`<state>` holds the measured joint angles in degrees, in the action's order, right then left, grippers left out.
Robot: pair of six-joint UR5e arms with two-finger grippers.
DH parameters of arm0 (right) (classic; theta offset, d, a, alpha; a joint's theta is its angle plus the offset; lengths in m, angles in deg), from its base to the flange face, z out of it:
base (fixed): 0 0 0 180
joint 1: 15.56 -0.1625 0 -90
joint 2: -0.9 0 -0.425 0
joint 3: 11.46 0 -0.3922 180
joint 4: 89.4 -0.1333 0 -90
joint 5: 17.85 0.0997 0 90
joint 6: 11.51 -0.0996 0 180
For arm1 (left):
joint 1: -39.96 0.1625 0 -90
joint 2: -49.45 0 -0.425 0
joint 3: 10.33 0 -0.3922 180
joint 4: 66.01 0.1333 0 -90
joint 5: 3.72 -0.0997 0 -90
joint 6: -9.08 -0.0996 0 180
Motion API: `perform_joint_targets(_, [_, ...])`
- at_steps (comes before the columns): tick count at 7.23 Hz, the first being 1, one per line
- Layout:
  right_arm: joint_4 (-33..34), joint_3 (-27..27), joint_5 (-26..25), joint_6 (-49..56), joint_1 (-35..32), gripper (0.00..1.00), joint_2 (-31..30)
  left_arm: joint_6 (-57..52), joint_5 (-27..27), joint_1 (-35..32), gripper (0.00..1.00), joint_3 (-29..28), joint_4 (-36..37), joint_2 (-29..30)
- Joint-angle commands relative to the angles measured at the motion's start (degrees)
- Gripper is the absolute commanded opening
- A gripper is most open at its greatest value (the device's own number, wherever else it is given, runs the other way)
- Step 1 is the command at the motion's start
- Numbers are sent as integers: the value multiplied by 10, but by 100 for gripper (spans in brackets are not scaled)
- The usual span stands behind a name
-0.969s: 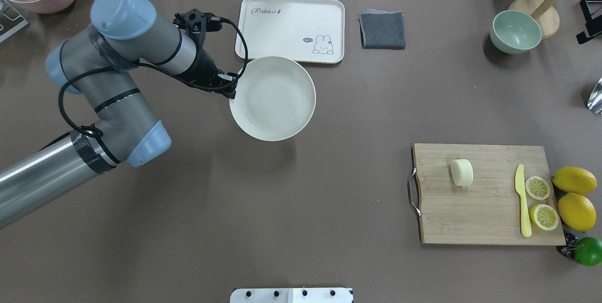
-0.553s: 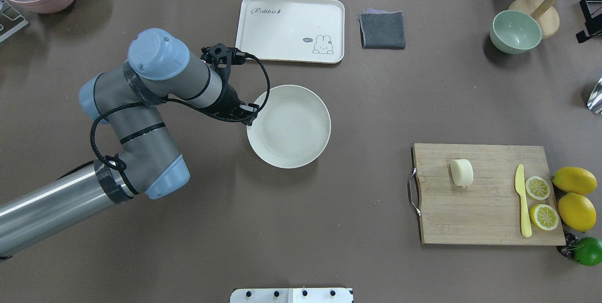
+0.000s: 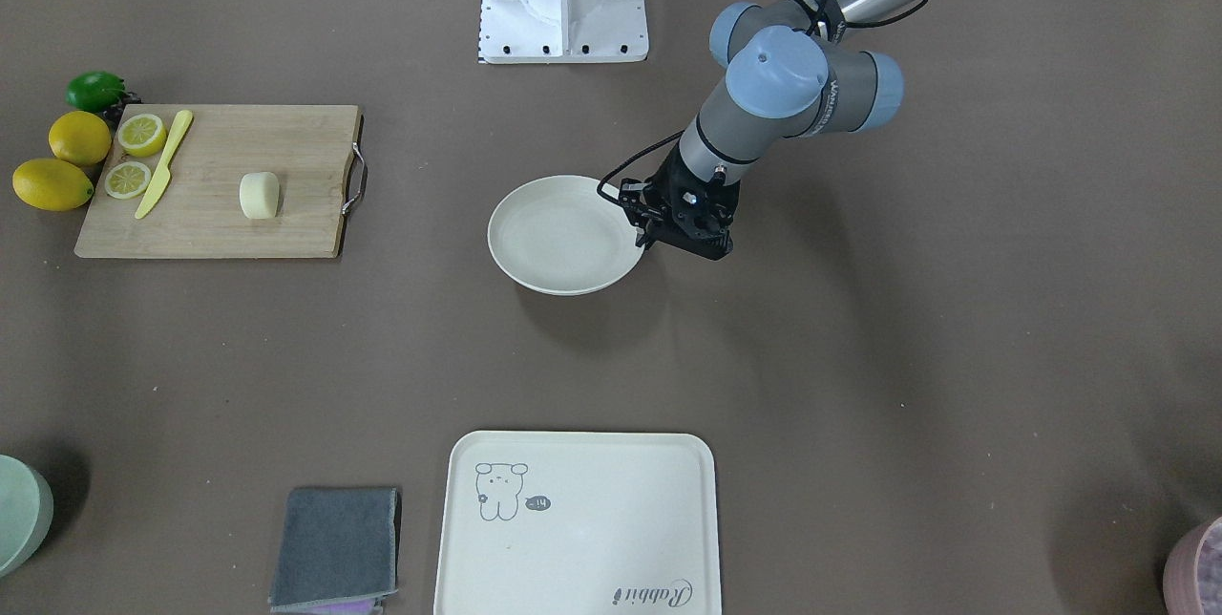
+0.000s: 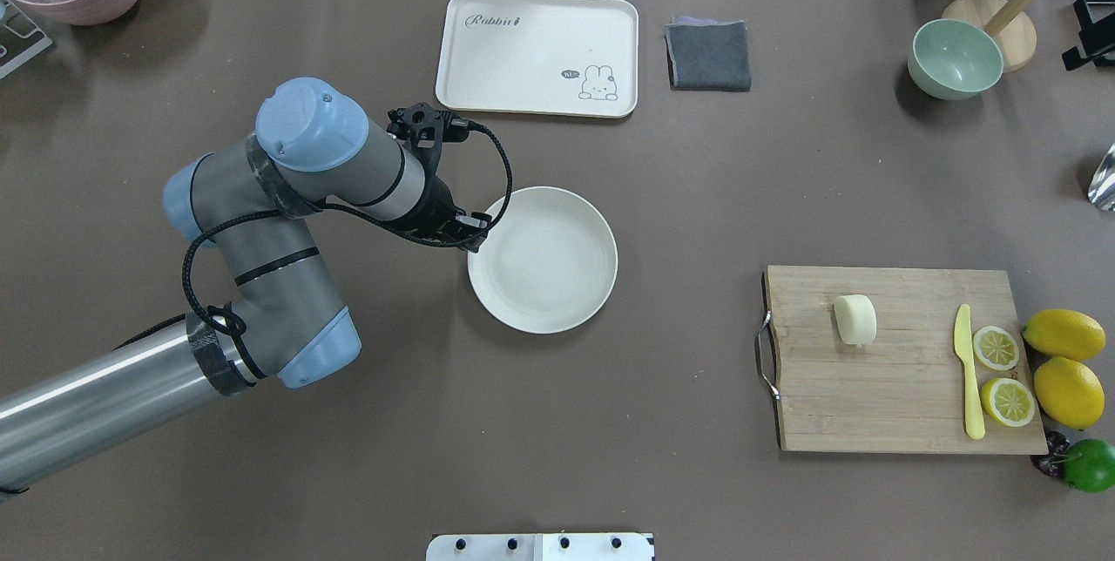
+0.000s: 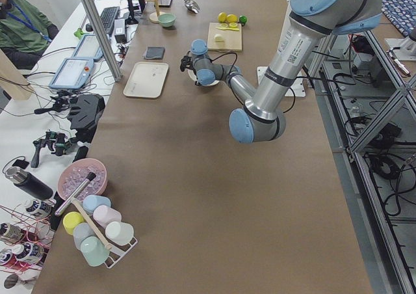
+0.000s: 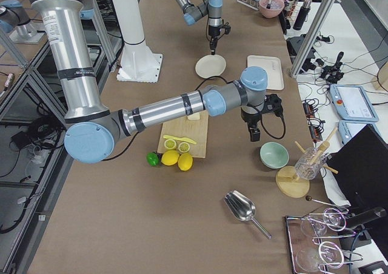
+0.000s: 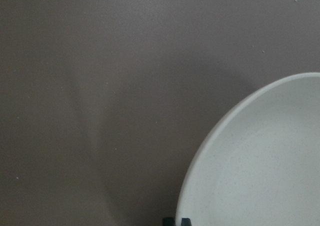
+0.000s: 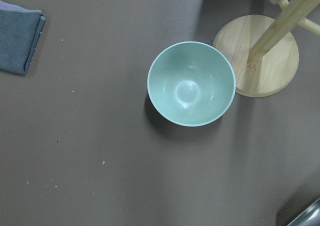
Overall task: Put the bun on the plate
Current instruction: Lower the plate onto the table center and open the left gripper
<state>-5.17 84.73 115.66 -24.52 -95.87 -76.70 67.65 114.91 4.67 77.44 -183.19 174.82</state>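
**Left hand grips the plate; bun sits on the board**

The left hand is closed on the left rim of the plate. In the wrist view its fingertips sit right at that rim. The plate is empty and lies mid-counter, near of the tray and apart from it. A shadow spreads from under it, but whether it touches the counter cannot be told. A folded grey cloth lies just right of the tray.

Further right, well apart from the plate, the bun sits on the left half of the wooden board. A yellow knife and two lemon slices lie at the board's right end.

At the far right the right hand hangs over the counter near the green bowl. Whether it is open or closed cannot be told.
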Motion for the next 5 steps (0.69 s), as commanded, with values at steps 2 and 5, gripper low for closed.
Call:
perform_joint_targets(2, [4,-2,-25,-15,5,100,11,21,3,-41,97,31,-15,-3])
perform_joint_targets(5, [6,0,-27,-33,37,100,27,-44,109,-190,97,59,-12,-43])
